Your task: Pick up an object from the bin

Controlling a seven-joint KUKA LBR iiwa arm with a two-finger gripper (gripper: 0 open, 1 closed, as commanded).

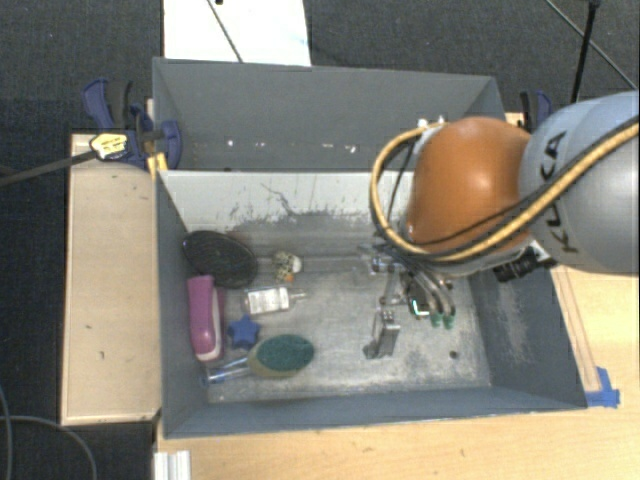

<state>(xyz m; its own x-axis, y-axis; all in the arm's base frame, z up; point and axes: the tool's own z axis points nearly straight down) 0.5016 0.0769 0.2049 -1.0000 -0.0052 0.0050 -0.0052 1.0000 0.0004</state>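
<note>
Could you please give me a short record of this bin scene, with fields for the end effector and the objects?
end effector: over bare floor, right of the middle of the bin
objects: all grouped at the bin's left side
back left: black oval object
along left wall: pink stapler-like object
middle of group: small clear bottle, blue star-shaped piece
front: green oval pad
nearest to end effector: green oval pad and small clear bottle, both apart from it
</note>
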